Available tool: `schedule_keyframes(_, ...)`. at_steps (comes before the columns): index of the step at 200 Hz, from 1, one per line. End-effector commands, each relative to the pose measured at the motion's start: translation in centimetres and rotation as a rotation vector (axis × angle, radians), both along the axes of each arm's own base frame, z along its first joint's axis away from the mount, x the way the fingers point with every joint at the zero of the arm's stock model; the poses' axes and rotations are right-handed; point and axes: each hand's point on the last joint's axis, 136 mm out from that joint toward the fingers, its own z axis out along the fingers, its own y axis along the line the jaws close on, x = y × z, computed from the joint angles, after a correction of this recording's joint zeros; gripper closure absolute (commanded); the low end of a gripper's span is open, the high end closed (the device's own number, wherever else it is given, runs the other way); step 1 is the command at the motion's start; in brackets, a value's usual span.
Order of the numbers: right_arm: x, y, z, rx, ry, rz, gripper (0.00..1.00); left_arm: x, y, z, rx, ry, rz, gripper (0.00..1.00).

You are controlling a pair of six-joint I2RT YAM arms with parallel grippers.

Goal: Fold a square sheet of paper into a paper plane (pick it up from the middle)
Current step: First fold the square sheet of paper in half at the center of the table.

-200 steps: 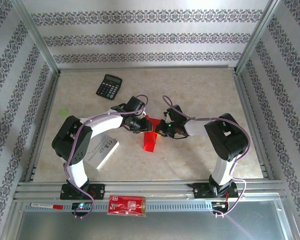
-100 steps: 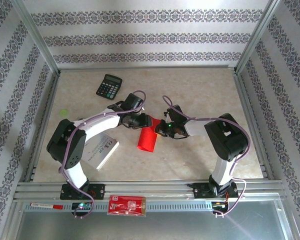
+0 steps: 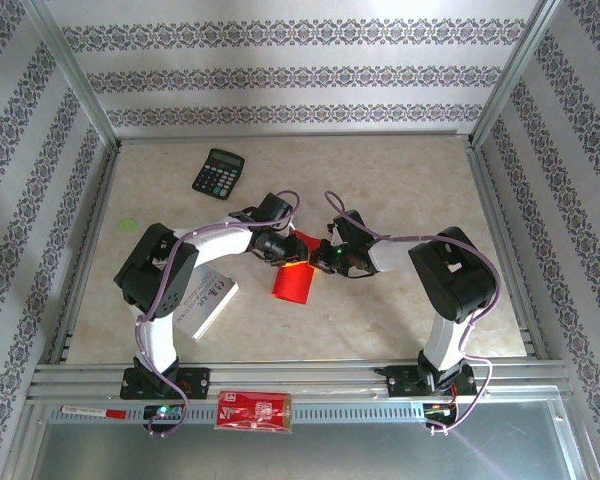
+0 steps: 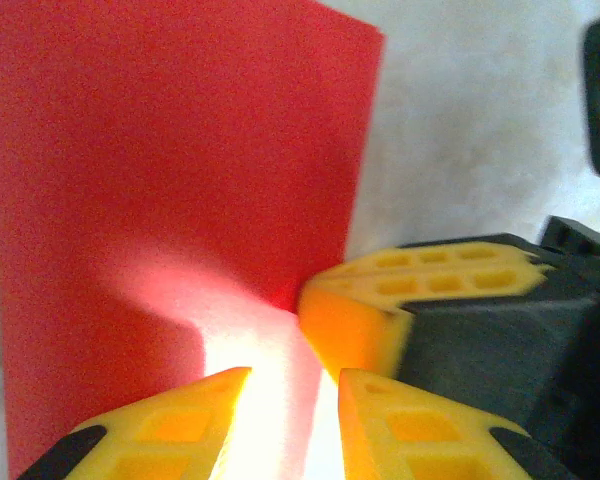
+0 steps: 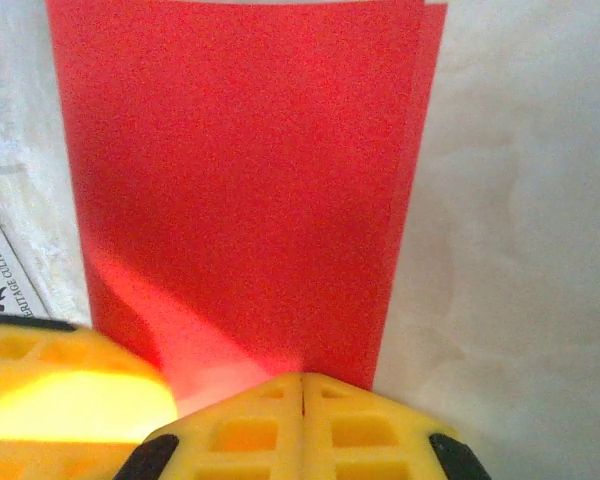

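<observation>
Looking down from above, I see the square sheet of paper (image 3: pixel 293 283), plain bright red and doubled over into a narrow strip, in the middle of the surface (image 3: pixel 400 190) between the two arms. Its middle is at their tips and its near end curls toward me. On the right wrist camera the right end effector (image 5: pixel 302 400) has its yellow tips pressed together with no gap, and the sheet's near edge runs into them, so I read it as clamped on the paper. On the left wrist camera the left end effector (image 4: pixel 292 385) has its tips a little apart, with the glowing red edge in the gap. For writing, the white booklet (image 3: pixel 206 300) beside the left arm carries black print. On the right wrist camera I make out dark characters and a line of small capitals along its edge, too blurred to read. The red packet (image 3: pixel 254 411) on the front rail has white printing I cannot make out. The black calculator (image 3: pixel 218 172) sits far left, with no brand legible.
</observation>
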Motion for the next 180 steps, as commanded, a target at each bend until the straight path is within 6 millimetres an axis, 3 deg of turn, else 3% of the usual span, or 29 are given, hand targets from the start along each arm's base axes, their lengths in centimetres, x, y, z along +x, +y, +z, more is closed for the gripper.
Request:
schedule_keyframes(1, -3.9, -3.7, -6.1, -0.221, 0.168, -0.033, 1.00, 0.6, 0.8, -1.1, 0.004, 0.010, 0.013, 0.72)
schedule_keyframes(74, -4.1, -4.0, -6.6, -0.235, 0.175, -0.033, 1.00, 0.4, 2.8, -3.7, 0.033, 0.056, 0.048, 0.72)
schedule_keyframes(110, -4.1, -4.1, -6.5, -0.236, 0.174, -0.033, 1.00, 0.3, 3.0, -4.0, 0.029, 0.079, 0.047, 0.71)
schedule_keyframes(162, -4.1, -4.3, -6.5, -0.240, 0.173, -0.038, 1.00, 1.9, 0.7, 1.1, -0.117, -0.003, 0.022, 0.68)
schedule_keyframes(180, -4.2, -4.2, -6.5, -0.239, 0.173, -0.036, 1.00, 2.8, 0.4, 1.5, -0.143, -0.013, 0.024, 0.68)
